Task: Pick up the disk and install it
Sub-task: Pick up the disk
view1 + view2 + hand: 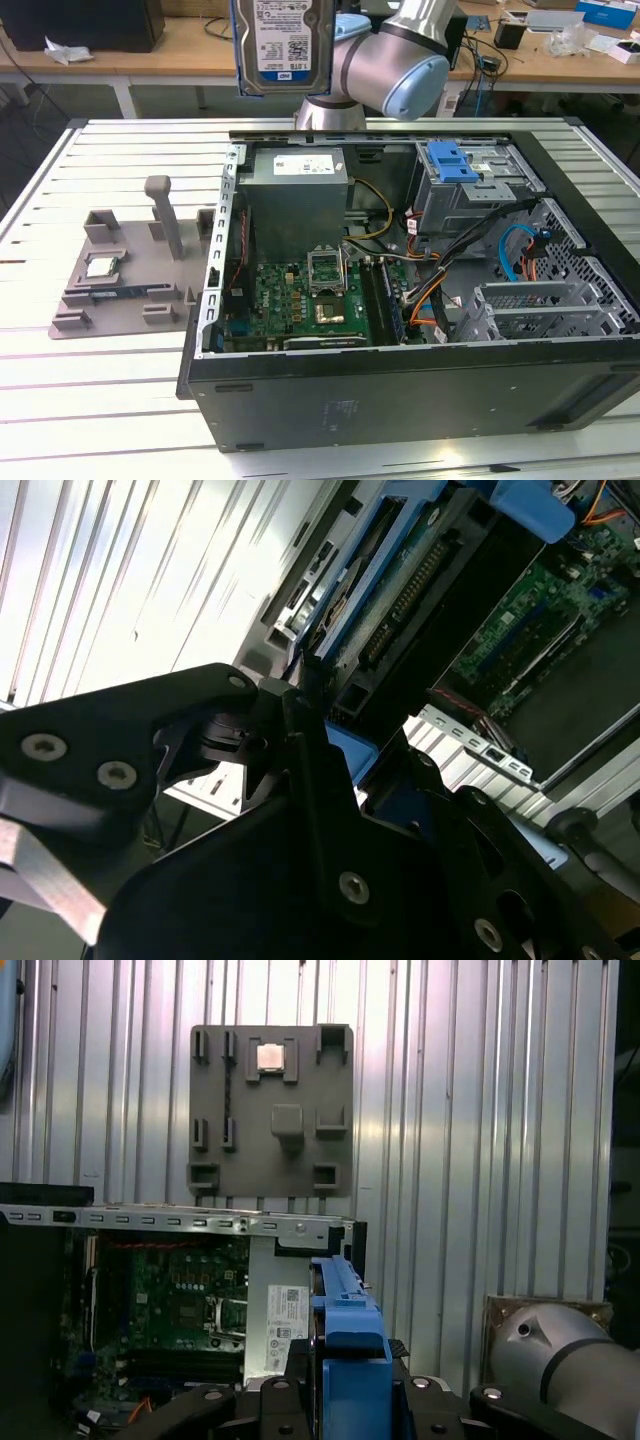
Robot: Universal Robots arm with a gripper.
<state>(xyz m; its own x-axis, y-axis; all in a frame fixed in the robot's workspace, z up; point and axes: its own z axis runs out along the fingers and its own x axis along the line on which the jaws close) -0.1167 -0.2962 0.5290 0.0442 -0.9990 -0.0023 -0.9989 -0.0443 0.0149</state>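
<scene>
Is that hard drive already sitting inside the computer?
No, in the exterior view the disk is held up in the air, clear of the open computer case.

A pale metal table (90, 400) with long slats spans the exterior view, and its ribs catch bright glare. Behind it runs a wooden workbench (190, 55) on white legs (124, 98). The bench carries a black box (85, 22), crumpled white paper (62, 50) and a blue carton (608, 12). The space beneath the bench lies in shadow.
</scene>
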